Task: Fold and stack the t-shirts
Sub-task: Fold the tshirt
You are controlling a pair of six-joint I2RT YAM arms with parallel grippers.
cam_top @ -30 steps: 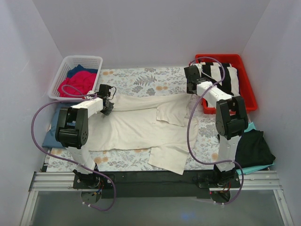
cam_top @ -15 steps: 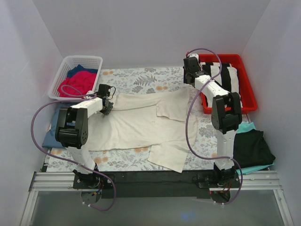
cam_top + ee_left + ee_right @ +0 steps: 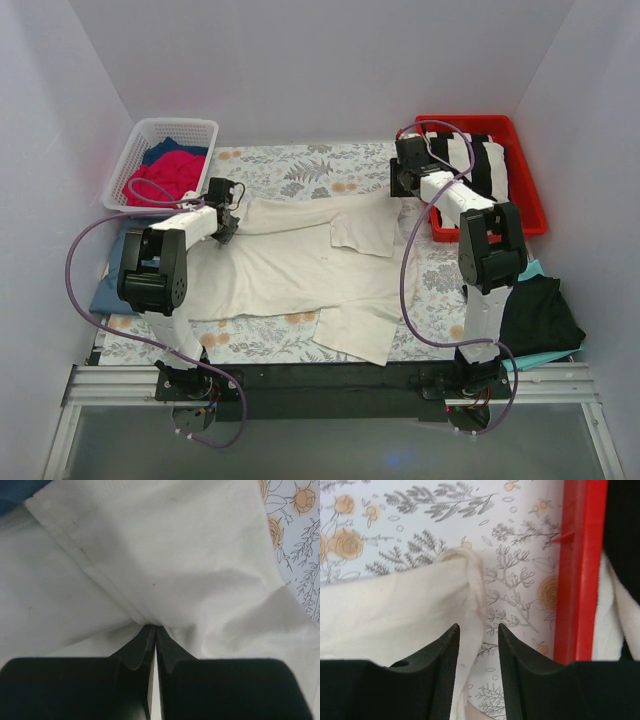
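A large cream t-shirt (image 3: 290, 265) lies spread across the floral table covering (image 3: 300, 165), with one sleeve flap folded inward at the upper right. My left gripper (image 3: 226, 222) is at the shirt's upper left corner. The left wrist view shows the left gripper (image 3: 154, 628) shut on a pinch of the cream cloth (image 3: 175, 555). My right gripper (image 3: 404, 186) hovers at the shirt's upper right corner. In the right wrist view the right gripper (image 3: 478, 629) is open, and the shirt's hemmed edge (image 3: 472, 580) lies loose between its fingers.
A white basket (image 3: 140, 135) at the back left holds red and blue shirts. A red bin (image 3: 530, 190) at the back right holds a black-and-white striped shirt (image 3: 470, 160). A blue cloth (image 3: 105, 290) lies at the left edge. A black shirt (image 3: 540, 315) rests on teal cloth at the right.
My right gripper has opened and let go of the shirt's upper right corner, after lifting toward the back and coming down again. The cloth there has settled flatter. My left gripper has not moved.
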